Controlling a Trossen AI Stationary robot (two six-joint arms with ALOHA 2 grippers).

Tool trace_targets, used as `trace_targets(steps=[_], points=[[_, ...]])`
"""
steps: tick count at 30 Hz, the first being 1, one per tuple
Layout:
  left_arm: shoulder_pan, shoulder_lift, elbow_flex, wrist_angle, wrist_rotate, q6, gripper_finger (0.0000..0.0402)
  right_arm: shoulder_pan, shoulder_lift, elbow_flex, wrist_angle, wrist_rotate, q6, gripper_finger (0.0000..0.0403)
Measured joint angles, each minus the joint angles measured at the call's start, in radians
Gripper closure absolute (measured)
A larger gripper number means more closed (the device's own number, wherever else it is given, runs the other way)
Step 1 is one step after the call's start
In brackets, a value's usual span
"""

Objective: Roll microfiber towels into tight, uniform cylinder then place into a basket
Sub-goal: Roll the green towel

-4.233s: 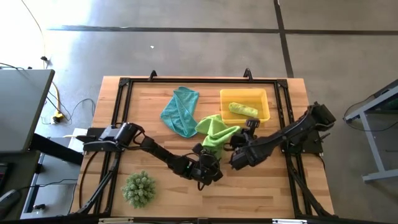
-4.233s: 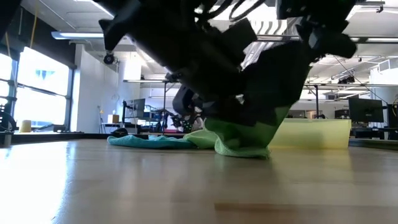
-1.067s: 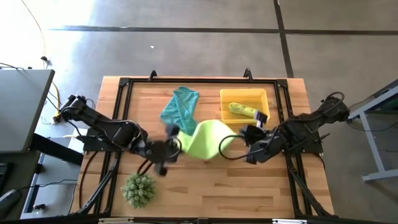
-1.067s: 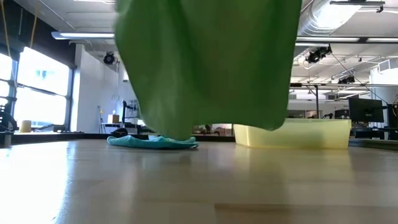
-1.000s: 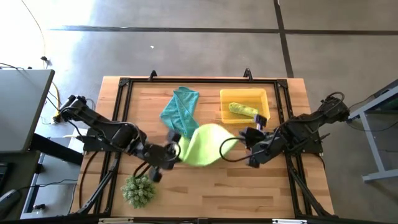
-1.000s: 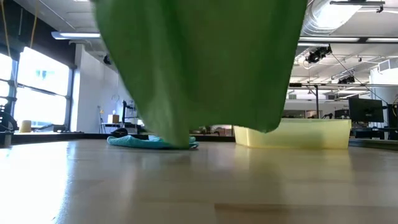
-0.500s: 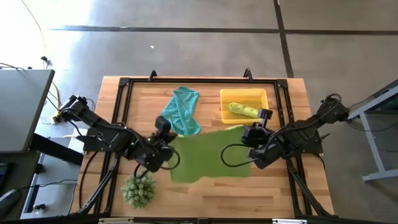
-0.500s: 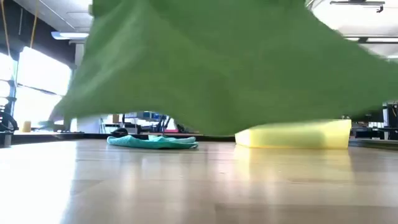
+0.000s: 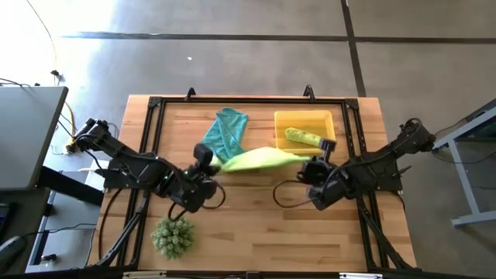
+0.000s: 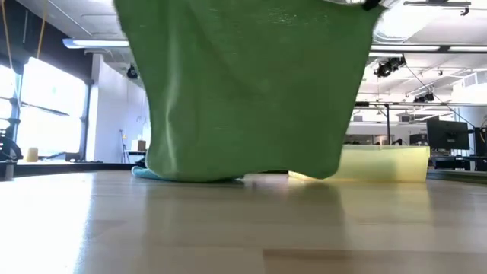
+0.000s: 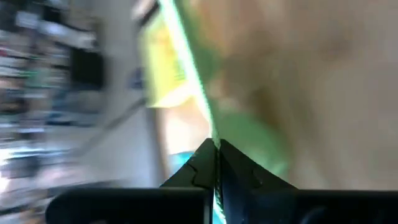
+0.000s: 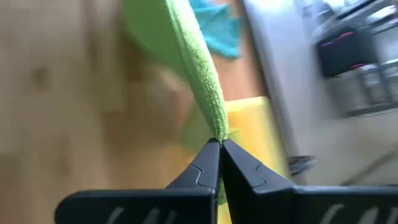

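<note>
Towel (image 9: 252,160) hanging stretched crosswise between left pincer (image 9: 208,167) and right pincer (image 9: 310,165), each clenching one top corner, lower edge nearing surface (image 9: 256,225).

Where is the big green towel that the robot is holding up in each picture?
High view: the green towel stretches between the two grippers, mid-table.
Low view: it hangs like a curtain, filling the upper middle.
Left wrist view: a thin green edge runs out from the fingertips.
Right wrist view: a fuzzy edge runs out from the fingertips.
Shared landmark: the yellow basket.
</note>
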Motion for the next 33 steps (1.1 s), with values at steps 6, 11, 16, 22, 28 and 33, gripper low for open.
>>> trace_targets(steps=[6, 11, 16, 22, 28, 33], points=[[-0.110, 0.128, 0.001, 0.023, 0.162, -0.219, 0.0399, 0.098, 0.000, -0.177, 0.268, -0.157, 0.055, 0.0403], [-0.181, 0.279, 0.000, 0.111, 0.180, -0.308, 0.0399, 0.159, 0.002, -0.324, 0.535, -0.334, 0.096, 0.0403], [-0.221, 0.375, 0.000, 0.254, 0.248, -0.336, 0.0399, 0.192, 0.002, -0.412, 0.705, -0.480, 0.178, 0.0403], [-0.226, 0.416, 0.000, 0.384, 0.479, -0.344, 0.0399, 0.207, 0.002, -0.494, 0.847, -0.552, 0.220, 0.0403], [-0.185, 0.416, 0.000, 0.316, 0.450, -0.327, 0.0399, 0.205, 0.002, -0.530, 0.839, -0.493, 0.213, 0.0403], [-0.120, 0.421, 0.001, 0.203, 0.421, -0.326, 0.0399, 0.197, 0.002, -0.534, 0.799, -0.360, 0.175, 0.0403]])
